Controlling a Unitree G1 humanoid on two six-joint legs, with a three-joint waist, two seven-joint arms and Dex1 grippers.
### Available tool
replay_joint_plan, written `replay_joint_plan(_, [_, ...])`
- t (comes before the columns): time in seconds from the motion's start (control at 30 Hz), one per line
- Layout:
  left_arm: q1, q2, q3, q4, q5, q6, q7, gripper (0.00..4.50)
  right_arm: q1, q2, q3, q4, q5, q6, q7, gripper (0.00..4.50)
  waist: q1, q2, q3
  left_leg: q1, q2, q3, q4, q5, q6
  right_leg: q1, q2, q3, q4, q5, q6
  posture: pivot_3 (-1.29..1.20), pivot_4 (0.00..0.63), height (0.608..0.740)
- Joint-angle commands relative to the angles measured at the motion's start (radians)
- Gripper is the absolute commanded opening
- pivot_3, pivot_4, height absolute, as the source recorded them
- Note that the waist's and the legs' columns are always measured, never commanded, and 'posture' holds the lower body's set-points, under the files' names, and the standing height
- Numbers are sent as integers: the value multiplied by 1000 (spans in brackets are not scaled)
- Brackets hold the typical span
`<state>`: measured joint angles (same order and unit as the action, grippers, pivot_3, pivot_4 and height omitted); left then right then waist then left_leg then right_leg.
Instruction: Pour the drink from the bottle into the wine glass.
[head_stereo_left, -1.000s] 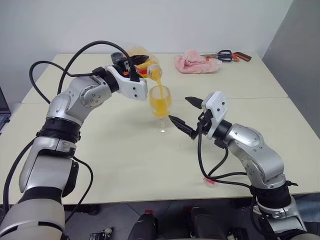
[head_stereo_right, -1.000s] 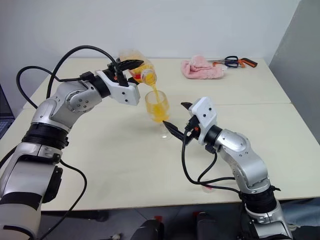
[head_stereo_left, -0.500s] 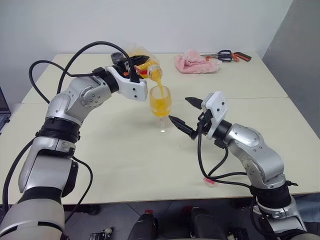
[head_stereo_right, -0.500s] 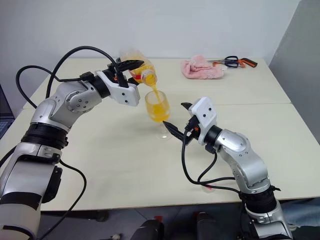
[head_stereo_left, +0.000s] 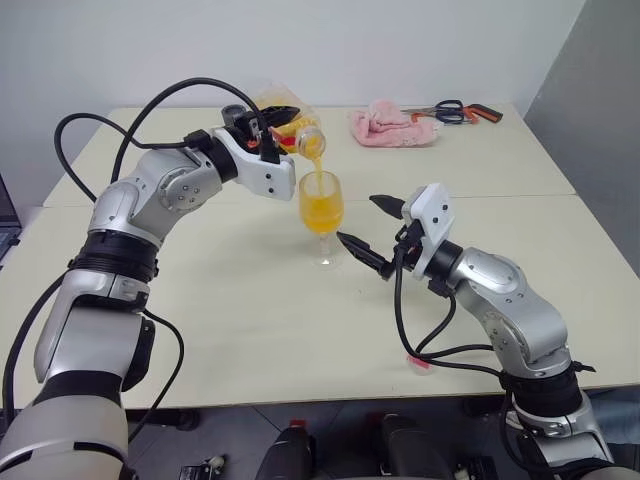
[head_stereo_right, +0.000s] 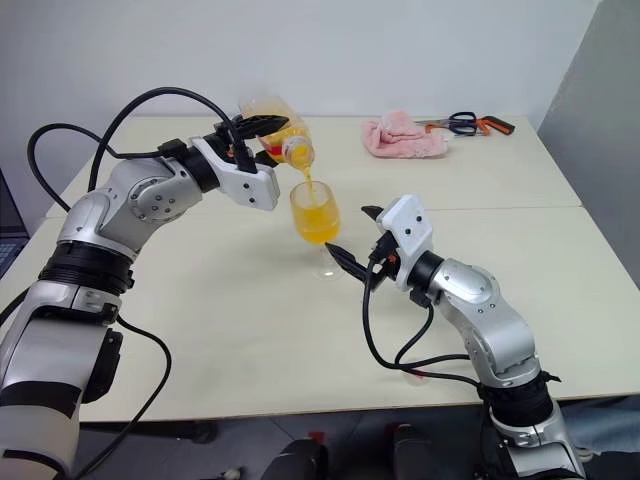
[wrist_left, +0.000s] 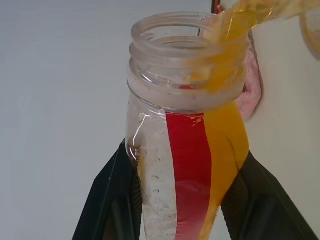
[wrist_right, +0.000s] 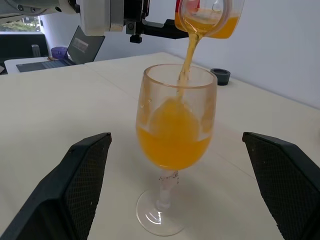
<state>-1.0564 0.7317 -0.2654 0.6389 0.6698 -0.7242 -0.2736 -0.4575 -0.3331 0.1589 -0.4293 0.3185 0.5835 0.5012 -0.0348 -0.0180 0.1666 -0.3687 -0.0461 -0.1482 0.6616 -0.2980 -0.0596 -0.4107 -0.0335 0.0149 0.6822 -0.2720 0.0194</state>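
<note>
- Left eye view gives me the left claw (head_stereo_left: 283, 121) clamped on the bottle (head_stereo_left: 296, 132), holding it tipped nearly flat above the desk (head_stereo_left: 250, 300) with its mouth pointing toward my right.
- From the left wrist view I see both black fingers (wrist_left: 107, 200) pressed against the bottle's sides, the red label strip (wrist_left: 186, 170) between them, and the drink (wrist_left: 225, 145) pooled along one side of the bottle and running over the lip.
- A thin orange stream (wrist_right: 189, 55) falls from the bottle mouth straight into the wine glass (wrist_right: 175, 145).
- That glass stands upright on the desk, directly under the bottle mouth, its bowl roughly half full or a bit more; I judge that loosely, since splashes coat the inside wall.
- My right claw (head_stereo_left: 372, 232) hangs level just beside the glass on its right, jaws spread wide, one finger near the stem and the other up by the bowl; neither touches the glass as far as I can see.
- Through the right wrist view the glass sits between the two spread fingers (wrist_right: 75, 190), apart from both.
- At the far edge of the desk lie a pink cloth (head_stereo_left: 392, 126) and scissors (head_stereo_left: 455, 110) just beside it.
- A small dark cap (wrist_right: 220, 76) rests on the desk behind the glass.
</note>
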Motion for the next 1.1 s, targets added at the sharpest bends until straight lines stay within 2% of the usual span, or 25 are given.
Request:
replay_joint_plan(0.03, [-37, 22, 11, -11, -10, -3, 20, 1654, -7, 3, -4, -36, 6, -7, 3, 4500, 0, 0, 0, 0, 0, 0, 0, 0, 0, 0, 0, 0, 0, 0, 0, 0, 150, 740])
replay_joint_plan(0.7, [-32, 18, 15, -9, -35, 14, 4, 1654, -5, 3, 1, -30, 3, -12, 6, 4500, 0, 0, 0, 0, 0, 1, 0, 0, 0, 0, 0, 0, 0, 0, 0, 0, 150, 740])
replay_joint_plan(0.93, [20, -25, 54, -49, -188, 125, -104, 1654, -3, 10, -1, -45, 9, -26, 8, 4500, -3, 0, 0, 0, 0, 1, 0, 0, 0, 0, 0, 0, 0, 0, 0, 0, 150, 740])
replay_joint_plan(1.03, [46, -53, 82, -83, -274, 208, -154, 1654, -4, 11, 1, -46, 9, -43, 17, 4500, -7, 0, 0, 0, 0, 1, 0, 0, 0, 0, 0, 0, 1, 0, 0, 0, 150, 740])
replay_joint_plan(1.1, [80, -102, 135, -132, -397, 343, -215, 1654, -6, 7, 8, -45, -3, -67, 25, 4500, -8, 0, 0, 0, 0, 1, 0, 0, 0, 0, 0, 0, 0, 0, 0, 0, 150, 740])
